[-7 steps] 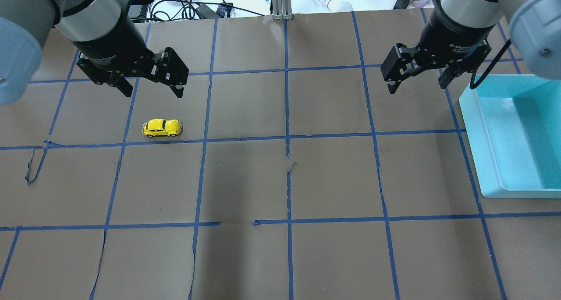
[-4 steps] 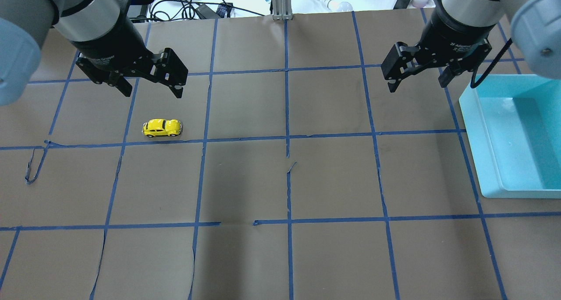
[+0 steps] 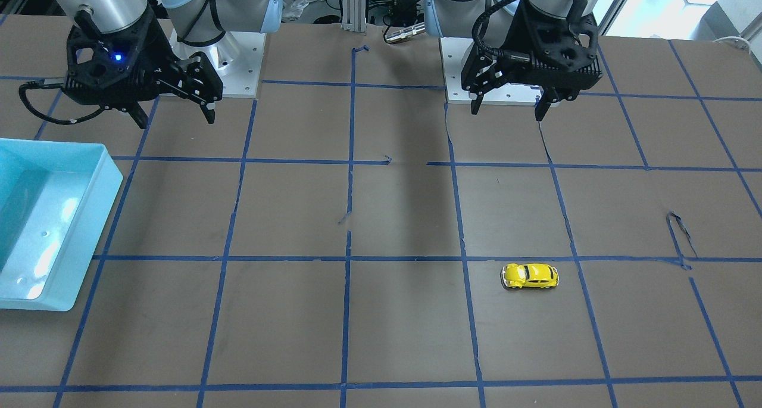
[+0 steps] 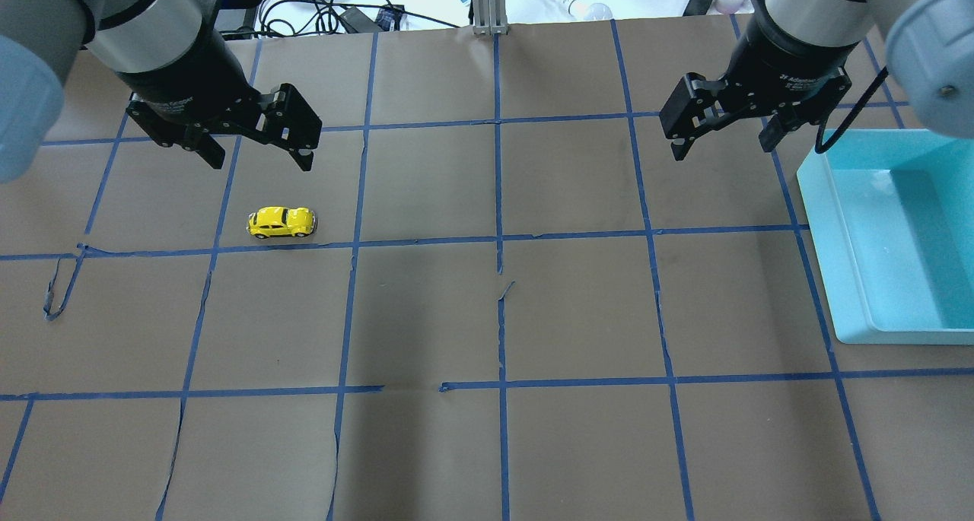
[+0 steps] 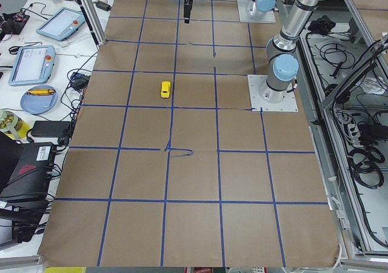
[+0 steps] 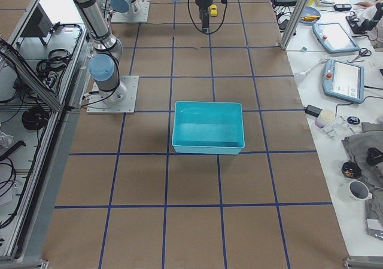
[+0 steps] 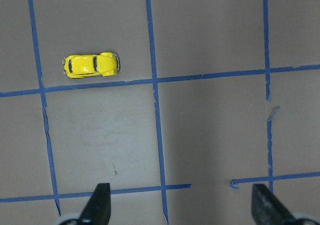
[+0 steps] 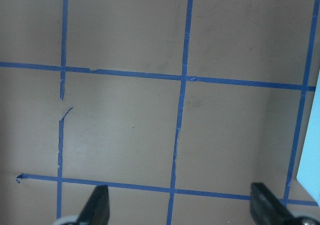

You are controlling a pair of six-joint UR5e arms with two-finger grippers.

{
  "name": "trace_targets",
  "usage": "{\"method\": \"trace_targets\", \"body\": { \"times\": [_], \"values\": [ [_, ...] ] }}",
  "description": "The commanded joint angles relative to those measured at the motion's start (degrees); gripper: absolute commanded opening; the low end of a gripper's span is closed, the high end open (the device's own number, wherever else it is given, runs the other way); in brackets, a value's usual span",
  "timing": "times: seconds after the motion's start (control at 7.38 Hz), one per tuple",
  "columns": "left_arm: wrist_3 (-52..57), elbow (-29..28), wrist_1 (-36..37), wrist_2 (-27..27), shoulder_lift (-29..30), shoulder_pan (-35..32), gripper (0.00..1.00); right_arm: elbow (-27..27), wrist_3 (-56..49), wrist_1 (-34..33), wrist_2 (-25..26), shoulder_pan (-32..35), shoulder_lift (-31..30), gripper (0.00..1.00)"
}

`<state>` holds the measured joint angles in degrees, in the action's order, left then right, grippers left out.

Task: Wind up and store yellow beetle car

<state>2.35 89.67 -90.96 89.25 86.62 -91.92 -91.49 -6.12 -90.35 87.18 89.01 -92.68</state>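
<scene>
The yellow beetle car (image 4: pixel 281 222) stands on its wheels on the brown paper, left of centre, just above a blue tape line. It also shows in the front view (image 3: pixel 530 276) and the left wrist view (image 7: pixel 91 65). My left gripper (image 4: pixel 260 161) is open and empty, hovering above the table just behind the car, not touching it. My right gripper (image 4: pixel 722 150) is open and empty, high over the right side, next to the teal bin (image 4: pixel 818 224).
The teal bin is empty and sits at the table's right edge, seen in the front view (image 3: pixel 89 229) on its left. Blue tape lines grid the paper. A loose curl of tape (image 4: pixel 57 289) lies at the far left.
My left gripper has drifted slightly to the left. The car and the right gripper have not moved.
</scene>
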Motion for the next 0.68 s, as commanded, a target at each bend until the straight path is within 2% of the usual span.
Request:
{"method": "trace_targets", "body": {
  "times": [0.0,0.54],
  "values": [
    [0.0,0.1,0.0,0.0,0.0,0.0,1.00,0.0,0.0,0.0,0.1,0.0,0.2,1.00],
    [1.7,0.1,0.1,0.0,0.3,0.4,1.00,-0.1,0.1,0.2,-0.8,0.0,0.3,1.00]
  ]
}}
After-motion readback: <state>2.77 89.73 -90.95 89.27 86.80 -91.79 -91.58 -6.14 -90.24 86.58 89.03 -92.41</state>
